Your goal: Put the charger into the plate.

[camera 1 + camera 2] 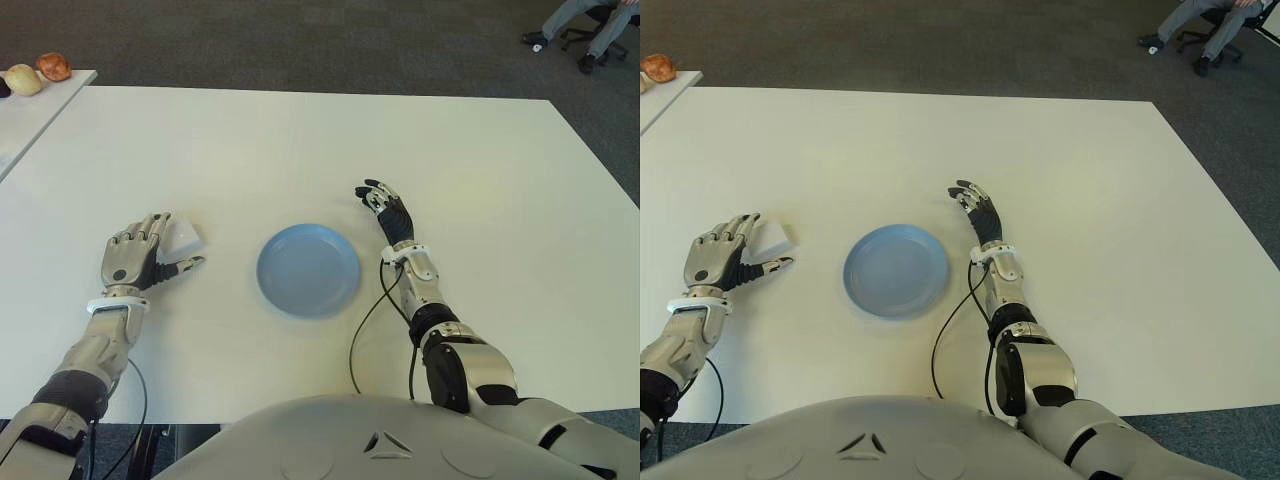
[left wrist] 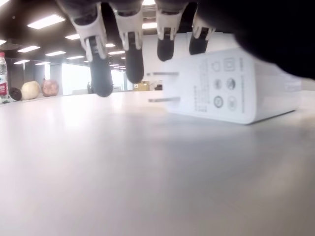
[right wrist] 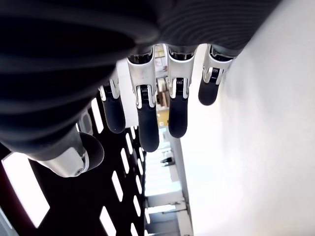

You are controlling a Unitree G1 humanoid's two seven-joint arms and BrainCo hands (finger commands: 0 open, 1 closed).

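Left eye view: the white charger (image 1: 184, 236) lies on the white worktop (image 1: 300, 140), at about nine o'clock from the blue plate (image 1: 308, 269) and apart from it. The left hand (image 1: 136, 256) sits over the charger's near-left side, fingers extended beside it and thumb pointing toward the plate; nothing is gripped yet. I judge this the reaching step, with the grasp still to come. The right hand (image 1: 385, 209) shows at about two o'clock of the plate, fingers loosely spread and empty.

Right eye view: the same layout. Bare worktop lies between charger and plate, so the carry toward three o'clock looks unobstructed. The worktop's left edge lies beyond the left hand, so a nudge toward nine o'clock would move the charger that way. Fruit (image 1: 658, 67) sits on a separate surface at far eleven o'clock, and a seated person's legs (image 1: 1200, 25) show at one o'clock, both well clear.

Left wrist view: the charger (image 2: 231, 88) rests flat, its prongs toward the fingertips (image 2: 101, 78), which hang just above the worktop, uncurled. The next move calls for closing fingers and thumb across the body, then lifting.

Right wrist view: the fingers (image 3: 147, 123) hang relaxed, holding nothing.
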